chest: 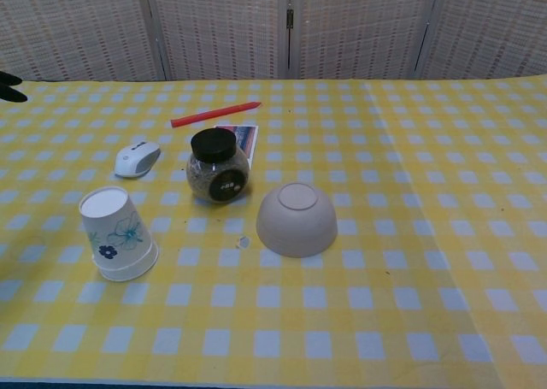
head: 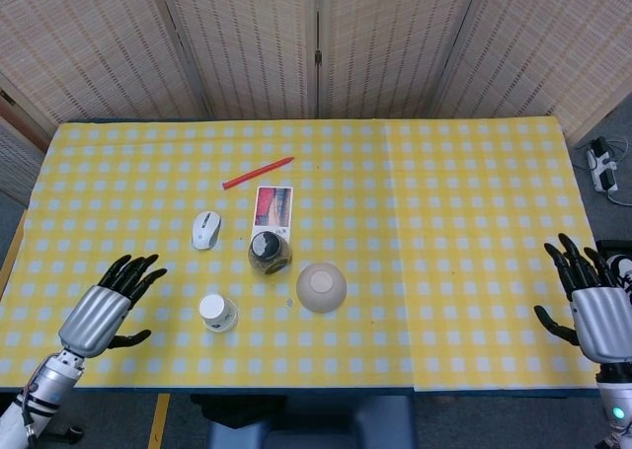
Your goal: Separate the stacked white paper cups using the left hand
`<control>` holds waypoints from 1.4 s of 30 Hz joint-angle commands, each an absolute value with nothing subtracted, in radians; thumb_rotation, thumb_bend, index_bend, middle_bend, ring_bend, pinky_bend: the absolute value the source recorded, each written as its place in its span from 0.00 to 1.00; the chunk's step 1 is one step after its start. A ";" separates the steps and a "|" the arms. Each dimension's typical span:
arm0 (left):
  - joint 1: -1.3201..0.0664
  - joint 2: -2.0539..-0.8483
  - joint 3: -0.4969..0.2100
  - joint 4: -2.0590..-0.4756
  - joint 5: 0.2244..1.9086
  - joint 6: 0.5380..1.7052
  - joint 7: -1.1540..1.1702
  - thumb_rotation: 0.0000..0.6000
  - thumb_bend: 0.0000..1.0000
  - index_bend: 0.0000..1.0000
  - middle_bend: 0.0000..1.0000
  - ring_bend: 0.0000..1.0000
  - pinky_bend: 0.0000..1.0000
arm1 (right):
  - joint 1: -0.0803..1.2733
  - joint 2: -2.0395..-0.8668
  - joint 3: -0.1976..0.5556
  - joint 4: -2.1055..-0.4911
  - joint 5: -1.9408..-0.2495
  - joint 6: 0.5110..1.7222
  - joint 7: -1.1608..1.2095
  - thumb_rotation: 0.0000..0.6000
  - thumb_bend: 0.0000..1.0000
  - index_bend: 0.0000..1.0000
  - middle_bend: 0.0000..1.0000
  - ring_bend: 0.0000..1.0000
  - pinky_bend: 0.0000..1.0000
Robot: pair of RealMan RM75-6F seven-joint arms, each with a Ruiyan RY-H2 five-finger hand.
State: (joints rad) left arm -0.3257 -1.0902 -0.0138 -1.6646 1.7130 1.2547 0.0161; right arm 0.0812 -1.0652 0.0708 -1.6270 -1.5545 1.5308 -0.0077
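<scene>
The stacked white paper cups [head: 217,312] [chest: 118,233] stand upside down on the yellow checked table [head: 454,222], near its front left; they carry a blue flower print. My left hand [head: 107,308] hovers over the table's front left, a short way left of the cups, fingers spread and holding nothing. In the chest view only its dark fingertips [chest: 8,88] show at the far left edge. My right hand [head: 595,309] hangs open over the table's right edge, far from the cups.
Behind the cups lie a white computer mouse [head: 205,229] [chest: 137,159] and a black-lidded jar [head: 269,251] [chest: 218,176]. An upturned beige bowl [head: 321,286] [chest: 296,219] sits right of the cups. A card [head: 274,206] and a red pen [head: 257,174] lie further back.
</scene>
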 commanded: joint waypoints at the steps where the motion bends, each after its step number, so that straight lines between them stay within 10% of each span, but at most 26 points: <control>1: -0.393 -1.069 0.004 -1.714 1.729 1.158 -0.004 1.00 0.20 0.15 0.05 0.09 0.05 | 0.080 -1.062 0.073 -1.630 -1.551 1.533 -0.006 1.00 0.29 0.00 0.00 0.18 0.09; 25: -0.634 -1.145 -0.044 -1.762 1.539 0.815 0.050 1.00 0.41 0.20 0.05 0.07 0.05 | 0.079 -1.068 0.074 -1.600 -1.540 1.523 0.033 1.00 0.29 0.00 0.00 0.19 0.10; 42: -0.668 -1.125 -0.033 -1.786 1.422 0.773 0.122 1.00 0.46 0.23 0.05 0.07 0.05 | 0.084 -1.078 0.074 -1.577 -1.530 1.506 0.055 1.00 0.29 0.00 0.00 0.19 0.10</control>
State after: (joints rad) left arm -0.6672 -1.1255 -0.0328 -1.7854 1.4222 0.7732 0.1219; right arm 0.0842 -1.0778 0.0742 -1.5768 -1.5303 1.5064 0.0549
